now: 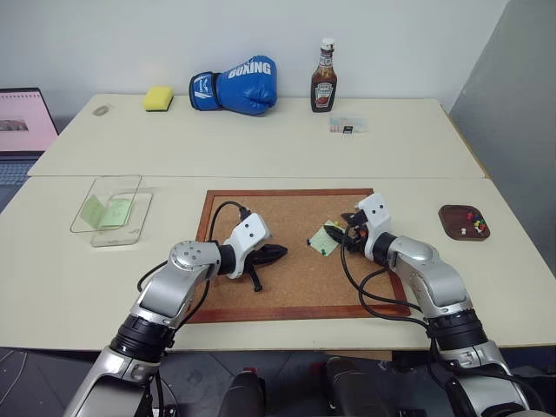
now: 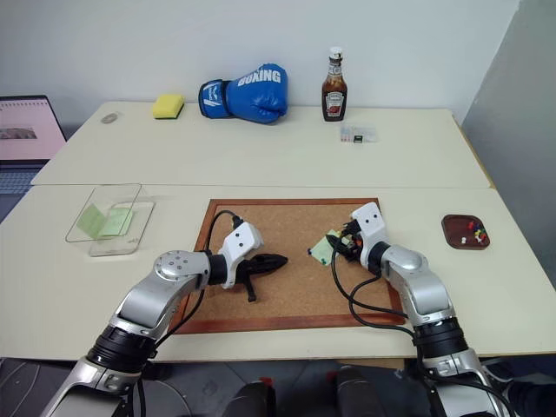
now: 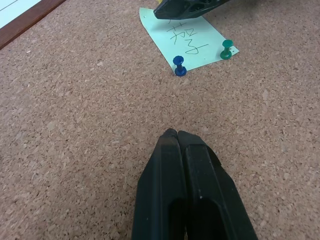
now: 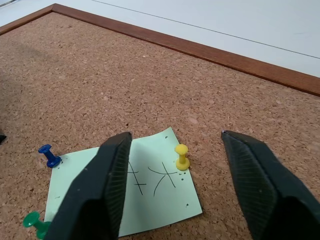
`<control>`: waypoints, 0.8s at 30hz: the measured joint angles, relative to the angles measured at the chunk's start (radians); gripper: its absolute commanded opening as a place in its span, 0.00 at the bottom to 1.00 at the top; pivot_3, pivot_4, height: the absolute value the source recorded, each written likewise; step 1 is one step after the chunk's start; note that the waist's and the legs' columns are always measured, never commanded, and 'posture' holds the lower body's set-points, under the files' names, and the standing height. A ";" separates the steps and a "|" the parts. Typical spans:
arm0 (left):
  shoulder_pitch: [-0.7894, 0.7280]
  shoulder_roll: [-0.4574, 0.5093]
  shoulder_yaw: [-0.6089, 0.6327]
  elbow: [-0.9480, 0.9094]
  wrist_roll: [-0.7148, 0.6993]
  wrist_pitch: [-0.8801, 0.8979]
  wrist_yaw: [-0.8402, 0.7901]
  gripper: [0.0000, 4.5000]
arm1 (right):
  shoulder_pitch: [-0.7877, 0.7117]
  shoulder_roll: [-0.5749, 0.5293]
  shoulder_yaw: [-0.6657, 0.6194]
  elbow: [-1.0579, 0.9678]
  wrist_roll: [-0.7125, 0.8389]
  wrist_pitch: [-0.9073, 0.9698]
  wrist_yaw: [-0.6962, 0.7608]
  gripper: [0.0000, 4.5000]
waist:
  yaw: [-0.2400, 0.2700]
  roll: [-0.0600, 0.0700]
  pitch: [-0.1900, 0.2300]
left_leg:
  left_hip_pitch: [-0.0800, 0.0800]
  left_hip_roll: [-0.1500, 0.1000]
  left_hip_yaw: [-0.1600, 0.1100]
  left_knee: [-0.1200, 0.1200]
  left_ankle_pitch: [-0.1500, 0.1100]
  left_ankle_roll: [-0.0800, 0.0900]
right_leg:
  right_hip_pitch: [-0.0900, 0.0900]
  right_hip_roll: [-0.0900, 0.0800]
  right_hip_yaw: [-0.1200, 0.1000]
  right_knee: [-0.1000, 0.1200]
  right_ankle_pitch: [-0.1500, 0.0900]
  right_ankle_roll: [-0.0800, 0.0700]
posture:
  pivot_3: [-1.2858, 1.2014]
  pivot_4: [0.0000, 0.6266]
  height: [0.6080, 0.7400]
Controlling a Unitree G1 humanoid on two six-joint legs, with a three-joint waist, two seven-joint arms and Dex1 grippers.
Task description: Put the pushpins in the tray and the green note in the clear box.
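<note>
While my left gripper (image 3: 176, 134) rests closed on the corkboard (image 4: 150, 75), I centre my right gripper's (image 4: 172, 145) parted fingers on the yellow pin (image 4: 182, 157) before pulling straight out of the note (image 4: 150, 200).

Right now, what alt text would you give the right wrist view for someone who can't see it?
Two black jaws stand open over a green note pinned to a corkboard. A yellow pin sits between the jaws; a blue pin and a green pin hold the note's other corners.
</note>
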 measured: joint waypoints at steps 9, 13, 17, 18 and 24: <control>-0.007 0.000 0.000 0.002 0.014 0.000 -0.003 0.00 | -0.009 0.001 0.000 0.044 -0.015 -0.021 0.005 0.06 | 0.000 0.000 0.000 | 0.000 0.000 0.000 0.000 0.000 0.000 | 0.000 0.000 0.000 0.000 0.000 0.000 | 0.52 0.24 1.00; -0.007 0.000 0.000 0.001 0.014 0.001 -0.003 0.00 | -0.009 0.005 -0.001 0.045 -0.019 -0.023 0.007 0.01 | 0.000 0.000 0.000 | 0.000 0.000 0.000 0.000 0.000 0.000 | 0.000 0.000 0.000 0.000 0.000 0.000 | 0.52 0.24 1.00; -0.007 0.000 0.001 0.001 0.015 0.003 -0.003 0.00 | -0.009 0.005 -0.001 0.045 -0.021 -0.026 0.007 0.01 | 0.000 0.000 0.000 | 0.000 0.000 0.000 0.000 0.000 0.000 | 0.000 0.000 0.000 0.000 0.000 0.000 | 0.52 0.24 1.00; -0.007 0.000 0.001 0.000 0.015 0.004 -0.004 0.00 | -0.009 0.005 -0.001 0.045 -0.021 -0.027 0.008 0.01 | 0.000 0.000 0.000 | 0.000 0.000 0.000 0.000 0.000 0.000 | 0.000 0.000 0.000 0.000 0.000 0.000 | 0.52 0.24 1.00; -0.013 0.009 0.002 -0.019 0.015 0.018 -0.007 0.00 | -0.006 0.005 -0.023 -0.003 0.000 -0.001 0.008 0.01 | -0.001 0.000 0.000 | -0.001 0.000 0.000 0.000 0.000 0.000 | -0.001 0.000 0.000 0.000 0.000 0.000 | 0.52 0.24 1.00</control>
